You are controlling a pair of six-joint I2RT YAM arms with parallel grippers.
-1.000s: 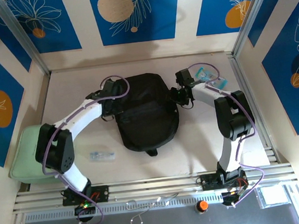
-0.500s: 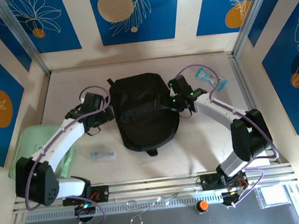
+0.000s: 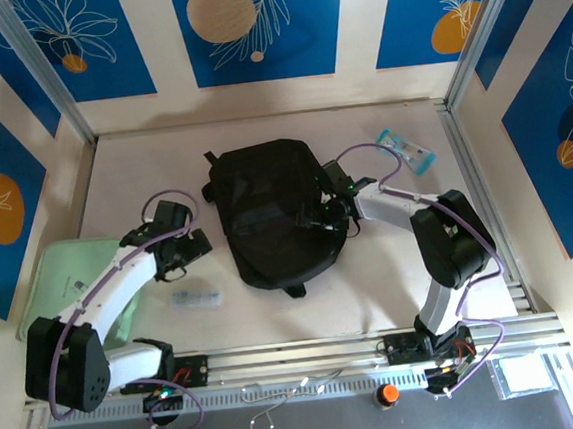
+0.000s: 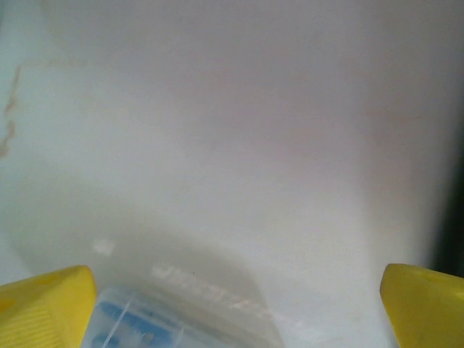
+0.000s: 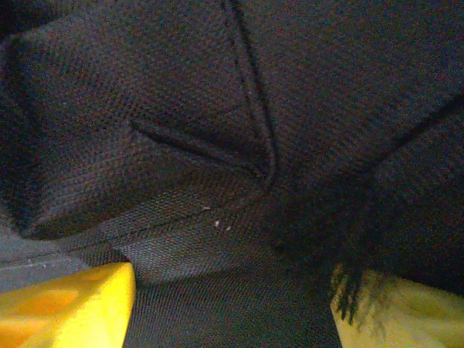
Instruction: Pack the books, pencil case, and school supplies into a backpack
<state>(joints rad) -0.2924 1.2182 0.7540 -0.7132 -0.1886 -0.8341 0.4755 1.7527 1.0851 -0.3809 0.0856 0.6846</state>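
Top view. Shows a black backpack [image 3: 271, 211] lying flat at the middle of the table [image 3: 382, 276], closer to the far edge. Places the right tool [image 3: 325, 213] on the backpack's right side, against the fabric. Places the left tool [image 3: 191, 251] over bare table just left of the backpack, apart from it. Includes a small clear packet [image 3: 196, 299] toward the near edge, a mint green case [image 3: 52, 285] at the left edge partly under the left arm, and a teal-edged packet [image 3: 403, 151] near the far right corner.

Left wrist view. Shows the left tool [image 4: 235, 304] with yellow fingers [image 4: 47, 301] spread wide, gripping nothing. Shows the clear packet [image 4: 138, 322], blue print on it, low between them, with pale table [image 4: 254, 109] beyond.

Right wrist view. Shows the right tool [image 5: 232, 308] with yellow fingers [image 5: 65, 304] parted over the woven, creased backpack [image 5: 217, 109] fabric, not clamped on it.
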